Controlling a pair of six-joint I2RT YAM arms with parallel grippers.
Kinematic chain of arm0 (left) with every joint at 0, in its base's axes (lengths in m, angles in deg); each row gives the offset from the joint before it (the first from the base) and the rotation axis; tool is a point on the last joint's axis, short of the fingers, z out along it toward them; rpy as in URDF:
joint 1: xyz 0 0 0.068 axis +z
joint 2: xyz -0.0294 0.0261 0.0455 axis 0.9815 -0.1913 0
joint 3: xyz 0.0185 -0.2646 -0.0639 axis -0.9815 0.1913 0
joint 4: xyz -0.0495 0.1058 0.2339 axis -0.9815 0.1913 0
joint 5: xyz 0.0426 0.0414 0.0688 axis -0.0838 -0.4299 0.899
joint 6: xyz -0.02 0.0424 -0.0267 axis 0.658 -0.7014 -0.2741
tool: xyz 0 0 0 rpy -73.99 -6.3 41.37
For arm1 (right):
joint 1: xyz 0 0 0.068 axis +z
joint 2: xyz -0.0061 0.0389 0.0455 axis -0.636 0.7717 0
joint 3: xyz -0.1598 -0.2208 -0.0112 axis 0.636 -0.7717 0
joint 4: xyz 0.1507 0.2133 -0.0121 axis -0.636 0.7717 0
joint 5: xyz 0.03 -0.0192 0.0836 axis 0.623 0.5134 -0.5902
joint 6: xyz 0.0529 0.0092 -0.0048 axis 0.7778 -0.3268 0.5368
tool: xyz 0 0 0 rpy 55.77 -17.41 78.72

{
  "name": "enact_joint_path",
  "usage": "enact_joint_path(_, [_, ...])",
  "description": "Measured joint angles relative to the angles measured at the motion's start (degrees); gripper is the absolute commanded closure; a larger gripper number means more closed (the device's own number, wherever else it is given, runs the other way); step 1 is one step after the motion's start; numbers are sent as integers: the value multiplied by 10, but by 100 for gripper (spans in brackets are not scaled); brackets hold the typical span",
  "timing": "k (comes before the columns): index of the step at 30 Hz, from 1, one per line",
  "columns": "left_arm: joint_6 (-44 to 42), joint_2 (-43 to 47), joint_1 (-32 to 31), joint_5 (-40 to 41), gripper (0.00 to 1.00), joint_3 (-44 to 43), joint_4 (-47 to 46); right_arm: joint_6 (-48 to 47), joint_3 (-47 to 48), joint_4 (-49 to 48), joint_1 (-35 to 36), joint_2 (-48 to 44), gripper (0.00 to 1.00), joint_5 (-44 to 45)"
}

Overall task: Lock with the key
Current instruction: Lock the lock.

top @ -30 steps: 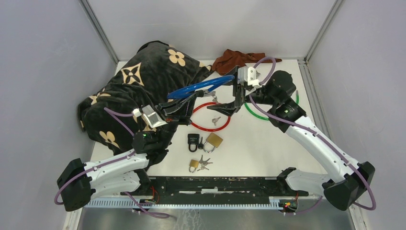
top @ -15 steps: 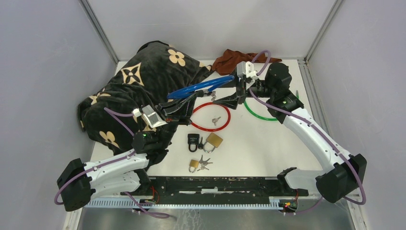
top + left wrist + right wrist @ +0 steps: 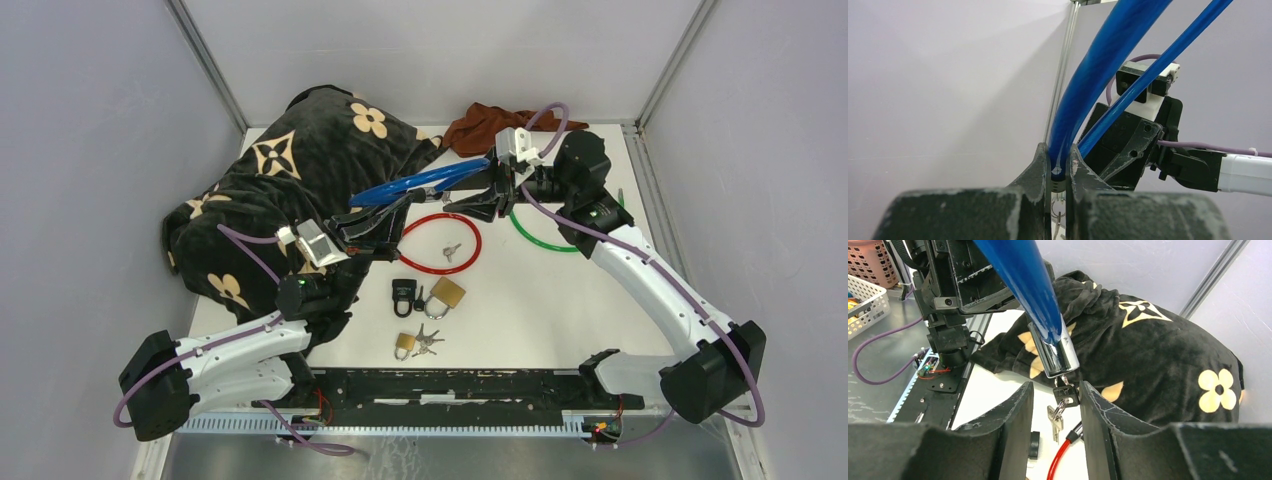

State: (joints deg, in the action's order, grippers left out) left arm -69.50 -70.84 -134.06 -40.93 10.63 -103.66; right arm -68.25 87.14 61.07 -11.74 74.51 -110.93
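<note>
Loop (image 3: 440, 273) on the table (image 3: 560, 300): key (image 3: 451, 251) lying inside it, blanket (image 3: 300, 170) to its left, padlocks (image 3: 447, 293) just before it, cloth (image 3: 490, 122) behind, second loop (image 3: 527, 238) right.

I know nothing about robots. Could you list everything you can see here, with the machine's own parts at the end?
blanket: one, black with tan flowers, heaped far left
cloth: one, brown, far edge
blue cable lock: one, blue, held above the table
hanging keys: one bunch, silver, dangling from the blue lock's metal end
red cable lock: one, red, looped mid-table
loose key: one, silver, inside the red loop
green cable: one, green, partly under the right arm
black padlock: one, black, centre
brass padlock: one, brass, beside it
small brass padlock: one, brass, nearer, keys beside it
table: one, white
left gripper: black, shut on the blue cable
right gripper: black, open around the hanging keys
</note>
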Motion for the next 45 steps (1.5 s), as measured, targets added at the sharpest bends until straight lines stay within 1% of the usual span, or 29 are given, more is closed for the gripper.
enact_joint_path(2, [0,0,0,0,98,0,0,-1,0,2,0,0,59,2])
enact_joint_path(6, [0,0,0,0,98,0,0,-4,1,8,2,3,72,7])
enact_joint_path(17, [1,0,0,7,98,0,6,-17,2,25,9,10,100,33])
enact_joint_path(22, [12,2,0,43,98,0,21,-18,-6,22,19,2,100,77])
enact_joint_path(24, [24,3,0,57,98,-1,30,-22,-34,2,32,-17,100,120])
enact_joint_path(30, [46,1,0,96,98,-12,71,-28,-165,-132,82,-88,100,280])
enact_joint_path(33, [55,-2,4,112,98,-20,96,-39,-202,-189,99,-95,100,341])
enact_joint_path(36, [64,-5,7,122,98,-27,111,-63,-222,-228,113,-95,100,386])
enact_joint_path(41, [79,-9,10,135,98,-41,125,-112,-228,-250,127,-92,100,416])
enact_joint_path(45, [80,-10,10,136,98,-43,128,-155,-224,-242,127,-88,100,393])
